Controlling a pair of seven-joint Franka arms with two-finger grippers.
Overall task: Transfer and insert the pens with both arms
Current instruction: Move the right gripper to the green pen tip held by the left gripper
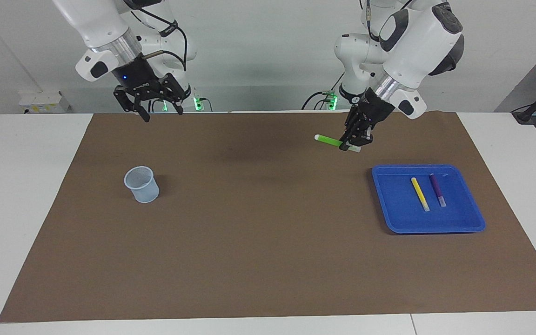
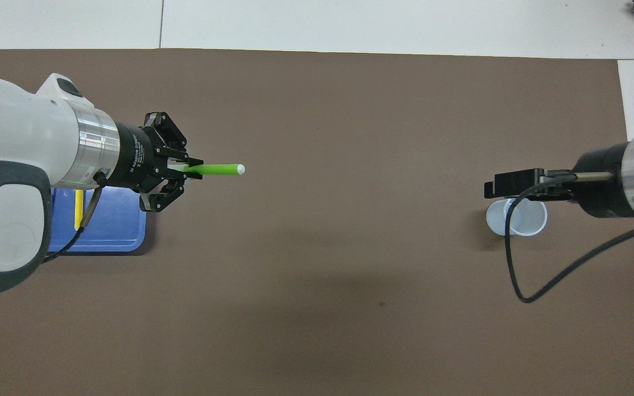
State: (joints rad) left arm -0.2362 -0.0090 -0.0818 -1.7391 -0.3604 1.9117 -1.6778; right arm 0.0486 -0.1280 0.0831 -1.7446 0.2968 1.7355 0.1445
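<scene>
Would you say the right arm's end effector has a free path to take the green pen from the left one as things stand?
Probably yes. The right end effector is open and empty, the left end effector holds the green pen in the air over the mat, its free end pointing toward the right arm's end, nothing between them.
</scene>
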